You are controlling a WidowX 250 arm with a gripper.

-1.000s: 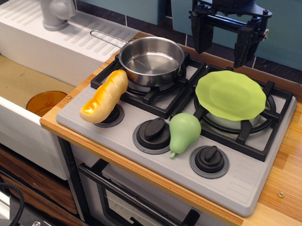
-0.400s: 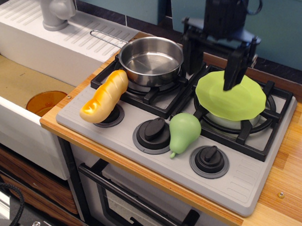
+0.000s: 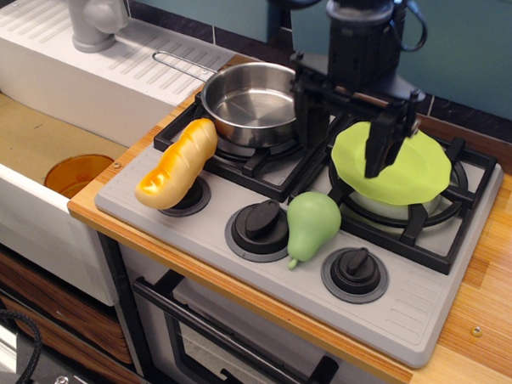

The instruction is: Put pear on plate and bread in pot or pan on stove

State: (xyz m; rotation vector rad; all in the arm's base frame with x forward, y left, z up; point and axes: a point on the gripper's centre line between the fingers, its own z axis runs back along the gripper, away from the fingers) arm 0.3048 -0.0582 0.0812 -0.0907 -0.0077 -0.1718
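black gripper (image 3: 343, 136) hangs with jaws spread wide and empty above the smooth light-green plastic pear (image 3: 312, 222), which lies between two stove knobs. it looks light, rigid and slippery, so grip its fat belly.

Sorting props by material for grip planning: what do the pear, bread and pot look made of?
Pear: smooth light-green plastic, soft sheen.
Bread: yellow-orange moulded plastic with ridges, slightly glossy.
Pot: polished steel by its mirror-like reflections, thin wire handle.
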